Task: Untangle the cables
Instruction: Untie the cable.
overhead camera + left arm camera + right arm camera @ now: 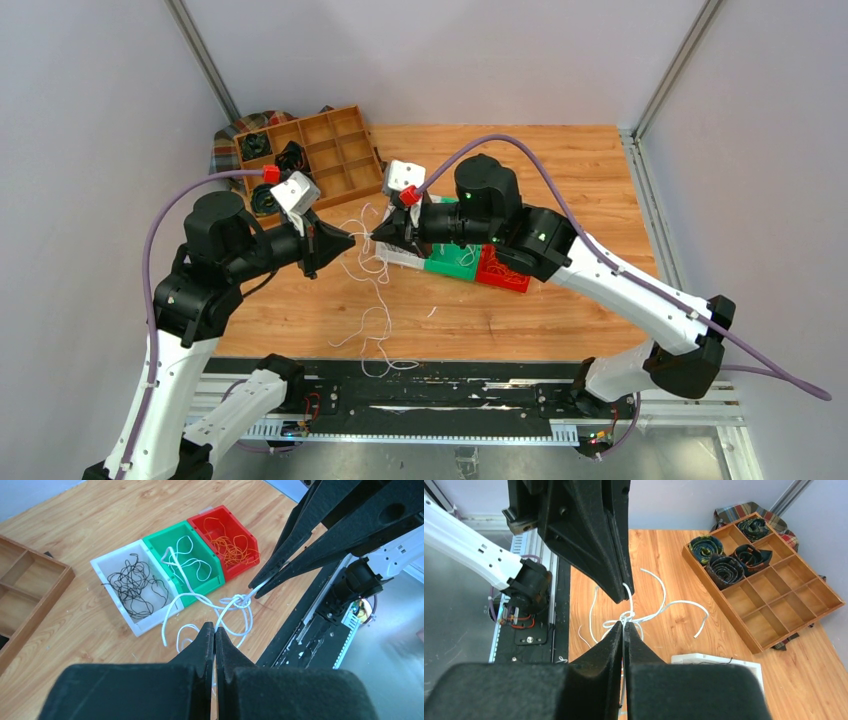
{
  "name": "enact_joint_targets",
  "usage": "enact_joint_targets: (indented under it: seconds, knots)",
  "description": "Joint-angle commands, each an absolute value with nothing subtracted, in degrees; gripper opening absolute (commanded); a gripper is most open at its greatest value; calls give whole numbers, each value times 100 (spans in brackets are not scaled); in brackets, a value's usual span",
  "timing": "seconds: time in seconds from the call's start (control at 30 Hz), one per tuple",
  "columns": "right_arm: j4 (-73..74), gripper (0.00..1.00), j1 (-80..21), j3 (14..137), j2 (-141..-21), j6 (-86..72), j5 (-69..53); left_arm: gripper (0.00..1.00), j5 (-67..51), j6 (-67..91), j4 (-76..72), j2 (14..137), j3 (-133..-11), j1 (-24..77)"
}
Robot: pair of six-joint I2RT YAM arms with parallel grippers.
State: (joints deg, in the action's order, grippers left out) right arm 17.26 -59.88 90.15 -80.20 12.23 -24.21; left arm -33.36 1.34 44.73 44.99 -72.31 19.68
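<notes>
white cable spans left gripper to right gripper; tails trail nearward.

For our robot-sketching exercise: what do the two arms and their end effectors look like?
The left arm and right arm have white links and black joints. A purple hose runs along each to a red plug beside a white camera box. The left end effector and right end effector are black tapering wedges.

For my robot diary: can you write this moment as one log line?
left gripper: shut on thin white cable | right gripper: shut on same cable | knot: between the two tips
</notes>
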Motion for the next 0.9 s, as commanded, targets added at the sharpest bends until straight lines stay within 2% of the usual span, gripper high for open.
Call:
enact_joint_targets:
  seconds: [0.0,0.4,0.87]
  knots:
    - [1048,1,-6003,8852,-7722,1228,-2255,0,-3282,3,4489,4471,-7335,1985]
    - [-294,0,-5719,7720,-6997,445,-2713,0,-2971,-168,4538,4509,-7335,1986]
    - [-2221,1,-4710,6347,-6103,-1473,-3780,0,-2275,-364,4605,4640,-7315,1986]
